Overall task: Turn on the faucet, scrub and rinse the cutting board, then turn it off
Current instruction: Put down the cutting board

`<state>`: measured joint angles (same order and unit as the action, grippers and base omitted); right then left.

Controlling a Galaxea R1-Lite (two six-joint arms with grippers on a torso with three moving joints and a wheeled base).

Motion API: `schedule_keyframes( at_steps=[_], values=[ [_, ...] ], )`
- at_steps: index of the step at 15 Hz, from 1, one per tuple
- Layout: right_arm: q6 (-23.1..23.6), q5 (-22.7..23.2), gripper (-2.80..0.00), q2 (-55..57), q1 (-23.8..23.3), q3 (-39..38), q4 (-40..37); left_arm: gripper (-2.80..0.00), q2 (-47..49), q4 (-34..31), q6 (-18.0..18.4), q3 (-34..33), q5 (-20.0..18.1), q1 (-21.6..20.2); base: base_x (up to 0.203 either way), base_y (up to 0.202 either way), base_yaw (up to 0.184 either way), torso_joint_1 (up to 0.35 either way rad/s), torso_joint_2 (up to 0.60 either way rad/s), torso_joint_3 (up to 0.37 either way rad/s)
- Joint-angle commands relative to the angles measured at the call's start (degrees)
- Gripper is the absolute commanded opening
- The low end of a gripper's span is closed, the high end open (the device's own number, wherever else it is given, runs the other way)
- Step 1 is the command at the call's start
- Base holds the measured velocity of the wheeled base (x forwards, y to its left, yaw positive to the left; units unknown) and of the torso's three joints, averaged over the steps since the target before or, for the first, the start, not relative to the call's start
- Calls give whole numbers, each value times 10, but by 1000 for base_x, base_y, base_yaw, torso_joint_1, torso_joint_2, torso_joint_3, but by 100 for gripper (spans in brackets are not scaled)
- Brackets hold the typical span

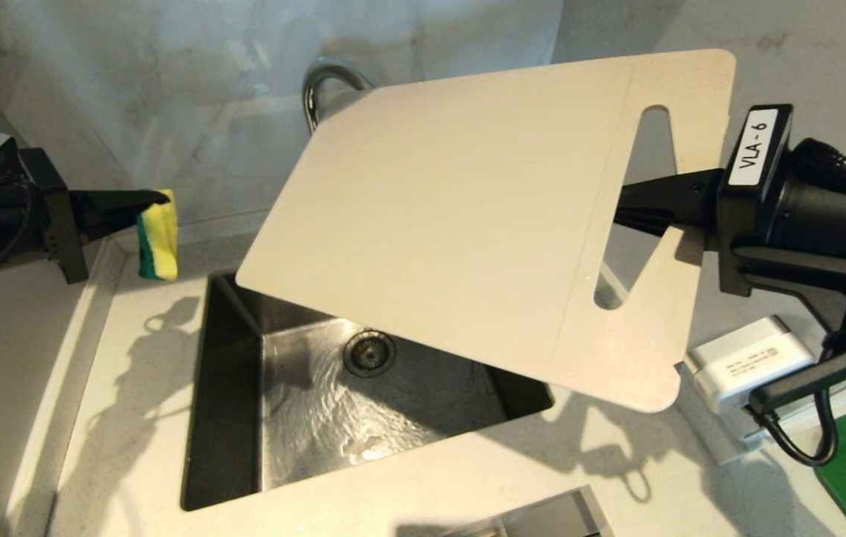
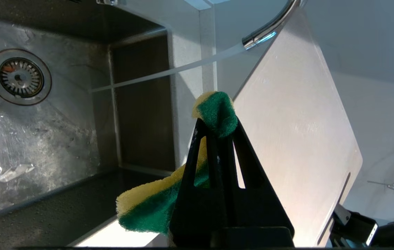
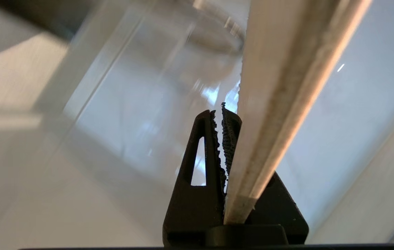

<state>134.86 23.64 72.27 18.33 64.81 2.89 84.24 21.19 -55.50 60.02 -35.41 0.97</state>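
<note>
Left gripper [image 1: 158, 200] first: fingers pressed tight on a yellow-and-green sponge [image 1: 157, 235], which hangs from the tips out past the sink's [image 1: 221, 418] left rim. The right gripper [image 1: 628, 209] has its jaws clamped on the cutting board [image 1: 460, 231] at the handle end, beside the long cutout.

Now the key relation: the board lies to the sponge's right, held up over the sink and tilted, its near corner hanging past the sink's right rim. Its long axis runs across from the handle end toward the sponge arm. The left arm is the free one, and I'd say the sponge has to travel rightward onto that broad face.

The faucet [image 1: 326, 86] arches up behind the board, and water is running from the spout [image 2: 257, 37] into the sink. The board is pale beige, flat and thin, with rounded corners.
</note>
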Motion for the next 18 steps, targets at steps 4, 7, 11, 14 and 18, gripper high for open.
schedule_keyframes(
  at_steps=[4,7,11,14,18],
  values=[
    [-71,1,-280,-44,-122,-10,1,-280,4,1,-3,-1,-2,0,0,0,0,0,0,0],
    [-147,4,-280,-55,-135,-27,61,-280,14,2,-2,0,-1,0,0,0,0,0,0,0],
    [-261,4,-280,-53,-135,-72,174,-280,19,3,-3,-1,-1,0,0,0,0,0,0,0],
    [-326,1,-280,-52,-134,-90,210,-280,19,3,-2,0,-1,-3,0,0,0,0,0,0],
    [-368,-19,-280,-55,-127,-84,215,-280,21,2,-2,0,-1,-3,0,0,0,0,0,0]
  ],
)
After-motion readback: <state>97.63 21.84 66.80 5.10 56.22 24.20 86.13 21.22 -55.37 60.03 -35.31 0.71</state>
